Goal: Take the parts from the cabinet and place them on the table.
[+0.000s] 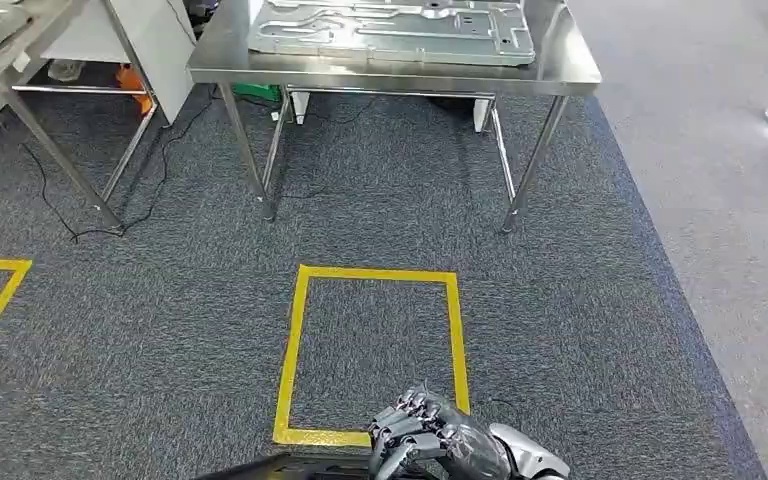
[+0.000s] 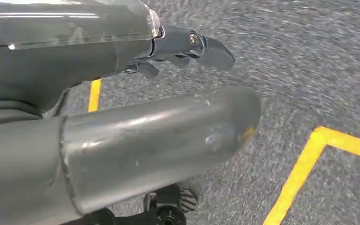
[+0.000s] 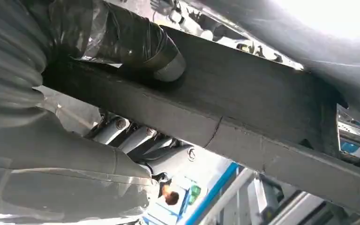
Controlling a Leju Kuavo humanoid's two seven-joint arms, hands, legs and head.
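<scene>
A stainless steel table (image 1: 560, 75) stands ahead of me, with a large grey stamped metal part (image 1: 390, 30) lying flat on it. At the lower edge of the head view my right hand (image 1: 440, 445) curls its fingers over the edge of a dark flat part (image 1: 260, 468). From the right wrist, the thumb (image 3: 161, 54) presses on that dark part (image 3: 243, 108), which runs across the picture. My left hand (image 2: 159, 108) hangs over the carpet with its thumb and dark fingers (image 2: 201, 47) stretched out and nothing between them.
A yellow taped square (image 1: 375, 275) marks the grey carpet between me and the table. Another steel table (image 1: 20, 45) stands at the far left, with cables on the floor beneath it. Lighter flooring (image 1: 730, 200) runs along the right.
</scene>
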